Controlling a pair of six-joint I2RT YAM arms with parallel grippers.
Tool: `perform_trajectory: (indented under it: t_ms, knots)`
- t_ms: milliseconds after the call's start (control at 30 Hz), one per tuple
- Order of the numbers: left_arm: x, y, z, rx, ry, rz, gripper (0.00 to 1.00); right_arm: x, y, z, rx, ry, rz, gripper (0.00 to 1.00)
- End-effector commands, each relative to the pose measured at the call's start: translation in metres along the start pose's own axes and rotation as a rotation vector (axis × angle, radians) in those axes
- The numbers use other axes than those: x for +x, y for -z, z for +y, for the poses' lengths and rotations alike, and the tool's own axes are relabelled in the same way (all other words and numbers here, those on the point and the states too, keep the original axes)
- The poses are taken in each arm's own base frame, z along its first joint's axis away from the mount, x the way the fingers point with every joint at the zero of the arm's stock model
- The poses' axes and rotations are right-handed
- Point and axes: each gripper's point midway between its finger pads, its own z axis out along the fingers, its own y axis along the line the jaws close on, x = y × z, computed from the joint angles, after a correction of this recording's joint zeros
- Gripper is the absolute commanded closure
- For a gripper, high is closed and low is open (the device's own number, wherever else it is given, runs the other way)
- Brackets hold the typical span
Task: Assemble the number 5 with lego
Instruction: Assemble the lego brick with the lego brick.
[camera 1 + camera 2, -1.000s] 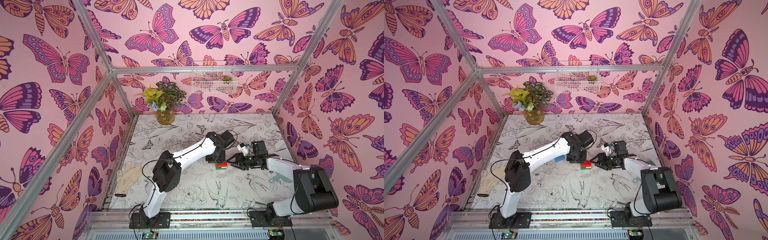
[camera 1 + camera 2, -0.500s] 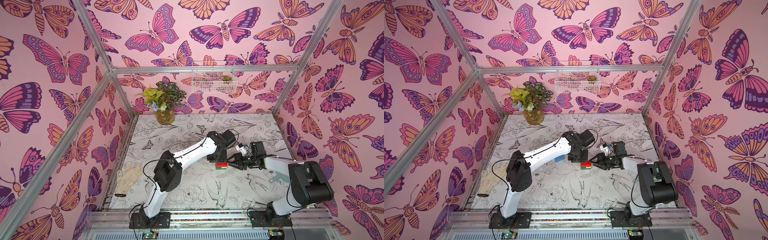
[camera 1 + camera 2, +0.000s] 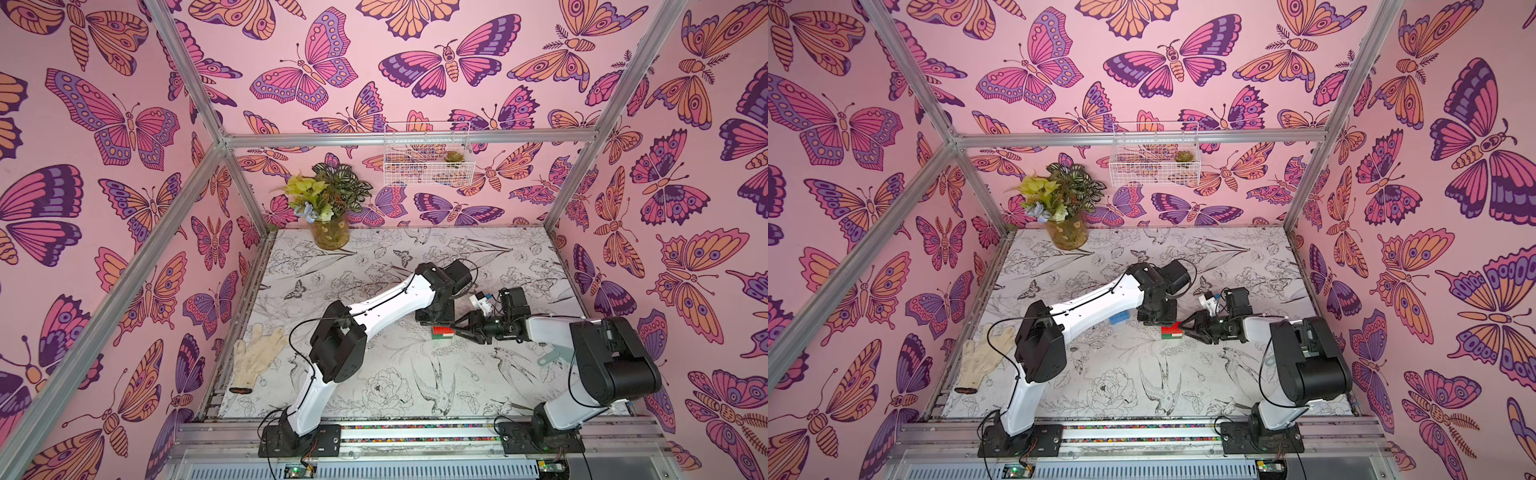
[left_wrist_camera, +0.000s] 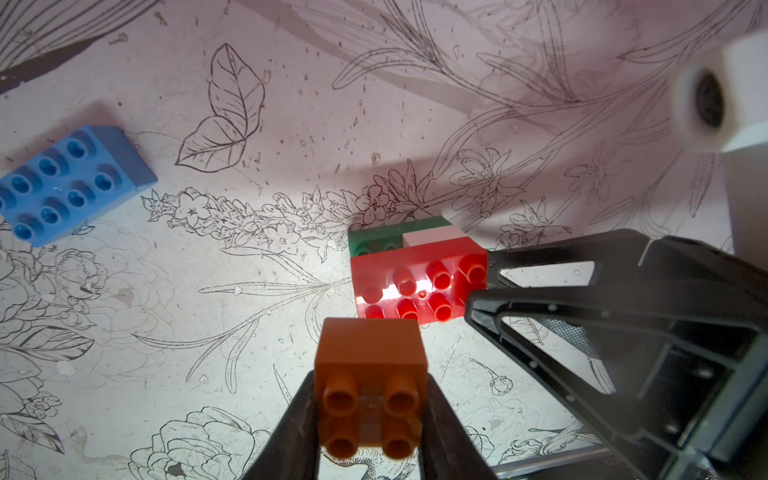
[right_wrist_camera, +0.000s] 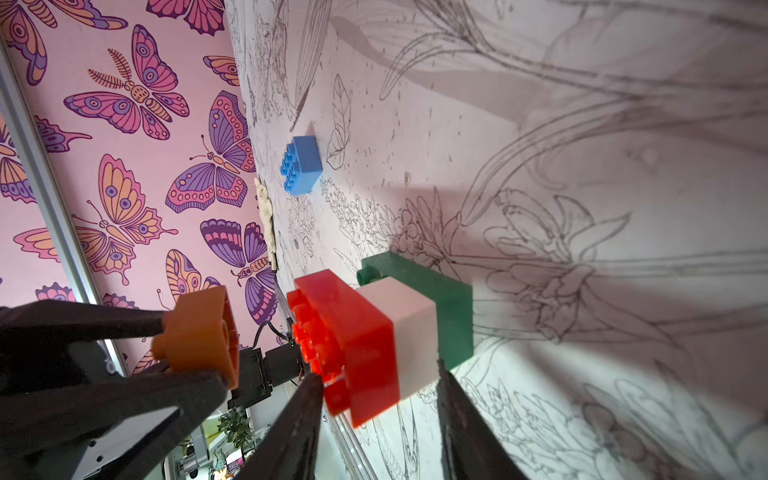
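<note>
Pink walls papered with big purple-and-orange butterflies close the cell in on three sides, braced by a silver aluminium frame. Underfoot for the robot is a white tabletop printed with black line drawings of flowers and birds. Two white-and-black arms reach in from the front rail. The left arm stretches toward the middle, the right arm folds in from its own side, and their claws come together near the centre.

Well beyond both claws, by the back wall, stands an amber glass vase of green and yellow foliage. A white wire basket hangs on that wall higher up. A cream work glove lies far out from the left claw, by the side wall.

The right claw brackets the near end of a small stack: a long red studded plastic brick on a short white brick on a long green brick, which sits on the table. Whether its fingers actually squeeze it, I cannot tell.

A long blue brick lies alone on the table at the left claw's far side, away from the right claw.

The left claw is pinched tight on a short orange-brown brick, studs up. It holds the brick off the table just beside the stack, not touching it.
</note>
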Motion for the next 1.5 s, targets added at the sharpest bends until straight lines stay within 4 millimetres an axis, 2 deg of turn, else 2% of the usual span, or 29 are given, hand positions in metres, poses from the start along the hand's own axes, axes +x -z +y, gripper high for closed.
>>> perform_trajectory:
  t_ms: [0, 600, 1033, 1467]
  knots:
    - [0.005, -0.002, 0.001, -0.017, -0.007, 0.023, 0.94, 0.001, -0.002, -0.001, -0.025, -0.012, 0.007, 0.54]
    - [0.004, -0.002, 0.000, -0.014, -0.012, 0.024, 0.92, -0.002, -0.006, 0.005, -0.093, -0.013, -0.001, 0.53]
    - [0.004, -0.005, -0.001, -0.013, -0.009, 0.031, 0.90, 0.001, -0.010, -0.003, -0.091, -0.036, 0.000, 0.55]
    - [0.007, -0.017, -0.001, -0.029, -0.014, 0.051, 0.90, 0.002, -0.011, -0.008, -0.079, -0.042, 0.000, 0.57]
